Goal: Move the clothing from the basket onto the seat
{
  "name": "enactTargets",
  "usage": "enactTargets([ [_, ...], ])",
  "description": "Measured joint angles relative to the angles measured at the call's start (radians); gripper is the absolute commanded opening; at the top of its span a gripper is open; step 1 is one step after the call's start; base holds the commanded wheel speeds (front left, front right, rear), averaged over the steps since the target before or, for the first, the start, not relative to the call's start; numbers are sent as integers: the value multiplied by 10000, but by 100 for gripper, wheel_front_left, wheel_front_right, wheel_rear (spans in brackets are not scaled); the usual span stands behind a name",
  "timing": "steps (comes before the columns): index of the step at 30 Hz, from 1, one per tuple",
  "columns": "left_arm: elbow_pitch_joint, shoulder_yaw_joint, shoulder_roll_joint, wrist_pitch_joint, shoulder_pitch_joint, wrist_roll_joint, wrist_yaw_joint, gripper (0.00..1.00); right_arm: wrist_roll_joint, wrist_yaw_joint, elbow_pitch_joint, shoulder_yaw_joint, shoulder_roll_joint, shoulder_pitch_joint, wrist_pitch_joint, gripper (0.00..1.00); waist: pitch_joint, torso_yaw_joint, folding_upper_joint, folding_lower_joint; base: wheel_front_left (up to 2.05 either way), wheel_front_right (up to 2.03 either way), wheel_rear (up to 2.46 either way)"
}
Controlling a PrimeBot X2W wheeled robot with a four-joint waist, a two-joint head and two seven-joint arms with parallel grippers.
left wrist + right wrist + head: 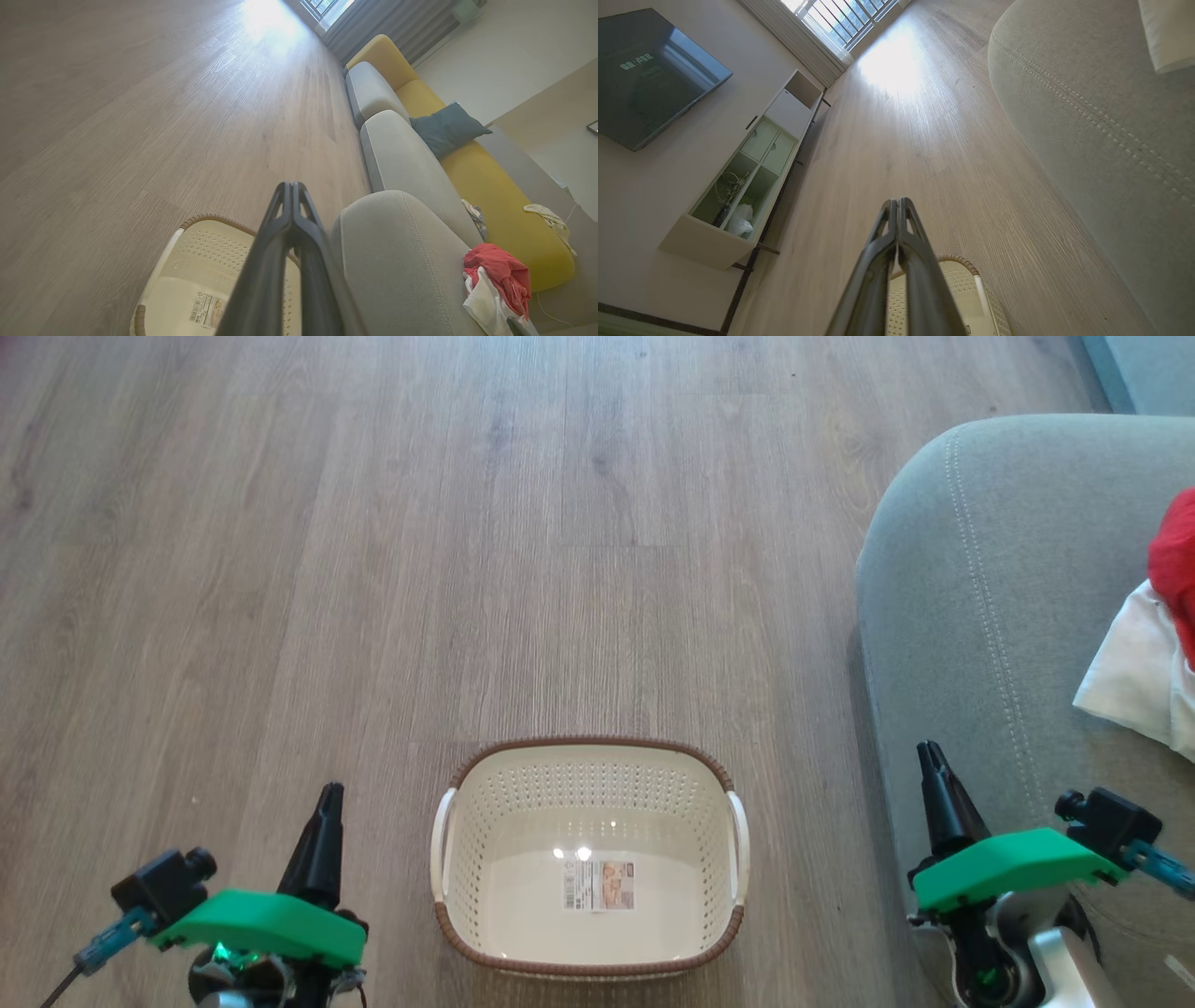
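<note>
The cream basket (588, 761) with a brown rim stands on the floor at bottom centre, holding nothing but a sticker on its bottom. Red and white clothing (1158, 644) lies on the grey-green seat (990, 616) at the right edge, also visible as clothing (497, 280) in the left wrist view. My left gripper (329, 795) is shut, left of the basket, with nothing in it. My right gripper (930, 753) is shut over the seat's front edge, right of the basket, also holding nothing. The basket's rim (957, 259) shows behind the right fingers (899, 224).
Wooden floor (467, 523) stretches ahead and to the left. A long sofa with yellow back and a blue cushion (446, 126) runs along the right. A white shelf unit (752, 168) and a wall television (649, 70) stand across the room.
</note>
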Motion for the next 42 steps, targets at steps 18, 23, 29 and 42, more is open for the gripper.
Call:
enactTargets([
  [18,-33,134,29,514,-115,-1983,0,0,2006,0,-198,-326,-2,2,508,0,-112,-142,0,0,0,0,0],
  [23,-42,173,33,631,-115,-2522,0,0,2545,0,-249,-435,-2,2,642,0,-143,-182,0,0,0,0,0],
  [29,-75,280,35,823,-116,-3170,0,0,3216,0,-311,-566,-2,4,782,0,-180,-229,0,0,0,0,0],
  [42,-125,445,38,1158,-120,-4575,0,0,4640,0,-435,-811,-2,6,1187,0,-261,-331,0,0,0,0,0],
])
